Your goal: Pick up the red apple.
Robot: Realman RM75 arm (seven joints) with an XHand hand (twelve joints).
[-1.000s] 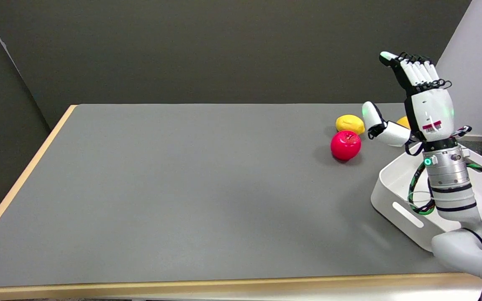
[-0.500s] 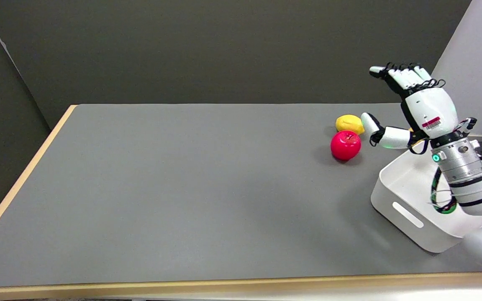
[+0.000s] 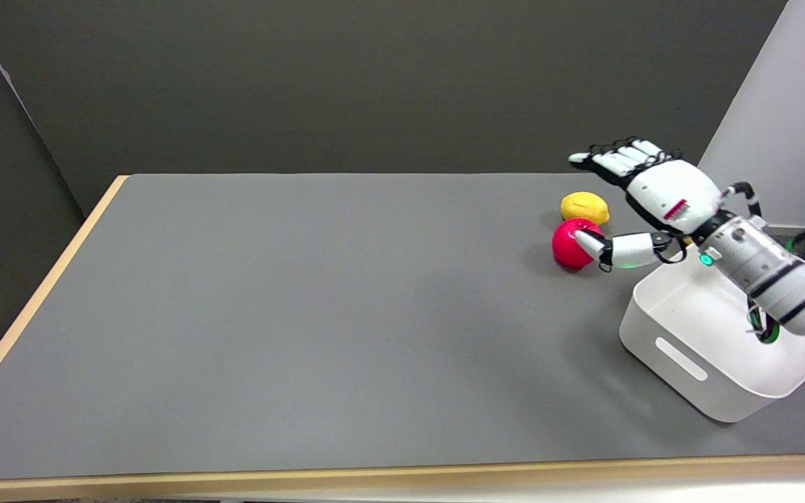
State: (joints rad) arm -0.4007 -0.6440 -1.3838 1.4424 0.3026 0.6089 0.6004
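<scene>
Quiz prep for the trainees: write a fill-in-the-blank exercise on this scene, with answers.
1. The red apple lies right beside a ____ fruit.
2. The right hand holds ____; its fingers are spread above the fruit.
3. The bin near the table's right end is ____ in colour.

Answers: yellow; nothing; white

A single head view looks down and across the counter (image 3: 305,314) from above its near edge, toward the dark wall (image 3: 374,84).
</scene>
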